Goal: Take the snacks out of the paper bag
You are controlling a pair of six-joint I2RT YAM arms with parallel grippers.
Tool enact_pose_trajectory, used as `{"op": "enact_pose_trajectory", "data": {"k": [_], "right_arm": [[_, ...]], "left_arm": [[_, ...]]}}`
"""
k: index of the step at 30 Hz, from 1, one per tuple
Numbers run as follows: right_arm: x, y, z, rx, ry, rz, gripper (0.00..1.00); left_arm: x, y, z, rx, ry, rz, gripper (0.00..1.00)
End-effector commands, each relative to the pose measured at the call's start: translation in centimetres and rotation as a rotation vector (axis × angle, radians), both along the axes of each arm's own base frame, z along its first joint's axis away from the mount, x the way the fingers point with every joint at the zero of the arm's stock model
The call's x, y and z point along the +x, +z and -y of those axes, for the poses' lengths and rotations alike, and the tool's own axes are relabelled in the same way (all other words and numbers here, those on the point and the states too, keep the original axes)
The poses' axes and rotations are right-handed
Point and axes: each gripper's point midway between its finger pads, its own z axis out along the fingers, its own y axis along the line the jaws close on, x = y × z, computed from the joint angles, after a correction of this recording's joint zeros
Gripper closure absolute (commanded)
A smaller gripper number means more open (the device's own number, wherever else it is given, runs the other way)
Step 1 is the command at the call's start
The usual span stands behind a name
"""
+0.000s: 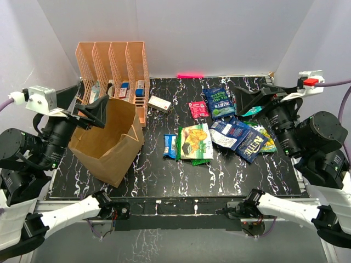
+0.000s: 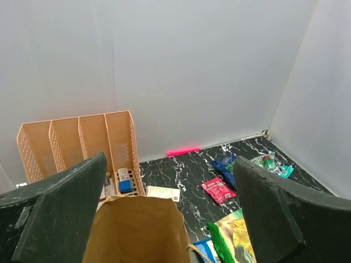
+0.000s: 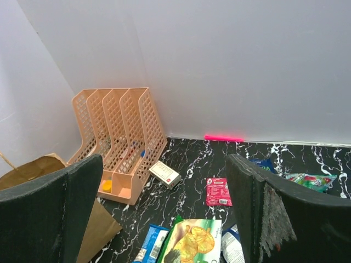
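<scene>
Black marbled worktop (image 1: 164, 181), white walls all round: nearest, on the left, the bag (image 1: 109, 148) stands upright, mouth open, with the left end effector (image 1: 94, 112) hovering over its rim, fingers spread and empty. Further in, the snacks (image 1: 196, 141) lie scattered mid-worktop, the right end effector (image 1: 253, 102) spread wide and empty above the right-hand ones. The emptying looks nearly done, but the bag's bottom is hidden, so the next move calls for a reach down inside to check.

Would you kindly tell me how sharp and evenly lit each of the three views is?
Top external: even soft light, sharp, with a faint sheen on the snacks. Left wrist: background crisp, the open left gripper dark and slightly soft. Right wrist: likewise, the open right gripper underlit.
</scene>
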Motion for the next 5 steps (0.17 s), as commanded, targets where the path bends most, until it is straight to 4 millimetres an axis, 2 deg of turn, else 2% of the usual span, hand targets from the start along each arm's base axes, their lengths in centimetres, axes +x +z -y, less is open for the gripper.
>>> {"op": "enact_pose_trajectory", "data": {"k": [1,2,5], "right_arm": [[-0.5,1.5,1.1,0.034,-0.022,0.046,0.01],[-0.4,1.3,0.9,0.026,-0.018,0.045,0.01],[0.7,0.1,2.1,0.014,-0.13,-0.015,0.01]], "left_arm": [[0.2,0.9,0.0,-0.038,0.008,0.01,0.02],[0.2,0.9,0.1,-0.039,0.008,0.011,0.02],[0.4,0.7,0.6,-0.038,-0.001,0.014,0.02]]}}
